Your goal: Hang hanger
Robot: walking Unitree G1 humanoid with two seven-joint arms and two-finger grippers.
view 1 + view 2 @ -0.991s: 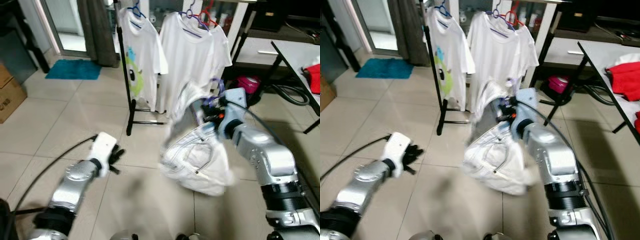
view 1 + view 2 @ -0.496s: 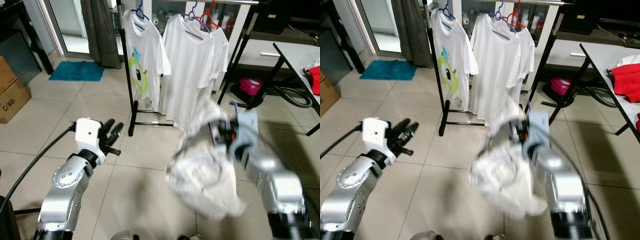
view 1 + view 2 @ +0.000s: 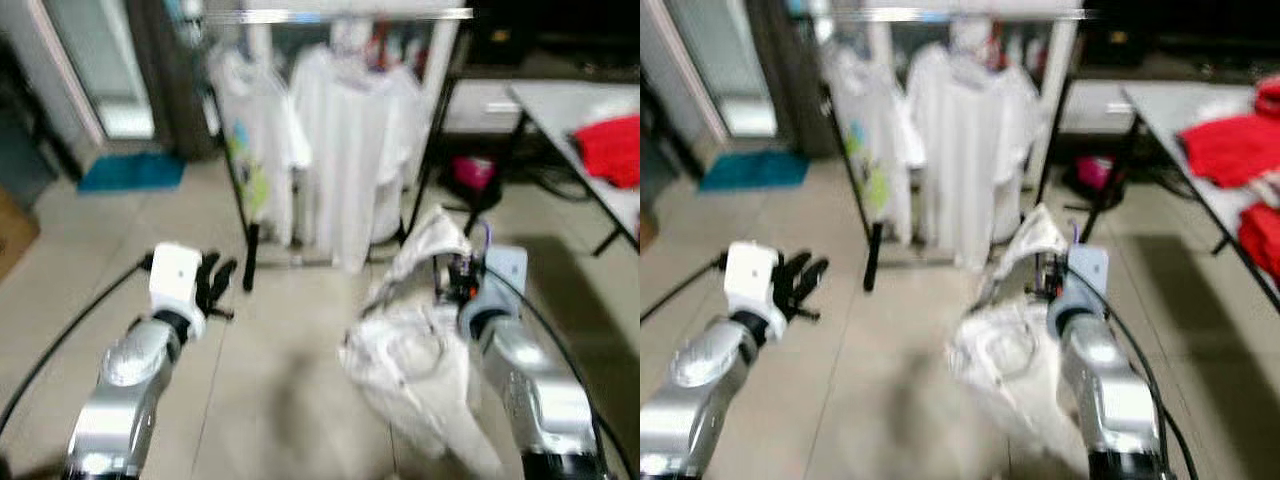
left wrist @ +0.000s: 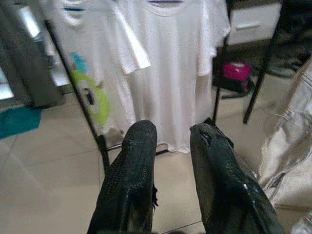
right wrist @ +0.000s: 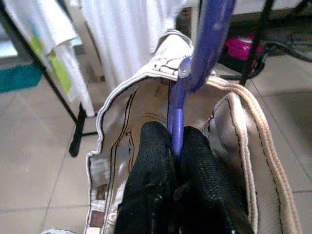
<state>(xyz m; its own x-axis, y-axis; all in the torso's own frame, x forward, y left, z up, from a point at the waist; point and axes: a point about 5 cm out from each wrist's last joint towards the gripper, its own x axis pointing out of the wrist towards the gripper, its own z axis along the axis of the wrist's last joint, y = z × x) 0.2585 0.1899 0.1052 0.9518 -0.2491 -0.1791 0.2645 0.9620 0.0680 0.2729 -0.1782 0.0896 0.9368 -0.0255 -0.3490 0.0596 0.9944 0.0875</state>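
Note:
My right gripper (image 5: pixel 173 132) is shut on the stem of a purple hanger (image 5: pixel 208 34). A pale, crumpled garment (image 3: pixel 412 352) hangs from the hanger and droops toward the floor; its collar (image 5: pixel 146 80) wraps around the fingers. In the blurred eye views the right gripper (image 3: pixel 455 276) is at centre right, short of the clothes rack (image 3: pixel 249 190). The rack's top bar (image 3: pixel 340 14) carries white T-shirts (image 3: pixel 352 140) on hangers. My left gripper (image 4: pixel 173 130) is open and holds nothing; it is raised at the left (image 3: pixel 215 284) and faces the rack.
A table (image 3: pixel 560 110) with red cloth (image 3: pixel 612 148) stands at the right. A black frame leg (image 3: pixel 428 160) and a pink object (image 3: pixel 470 170) are behind the rack. A teal mat (image 3: pixel 130 170) lies at the far left. Tiled floor (image 3: pixel 290 360) stretches between my arms.
The whole picture has shifted and blurred, so the camera moved. My left arm has risen a little with its fingers spread. The right gripper stays shut on the hanger.

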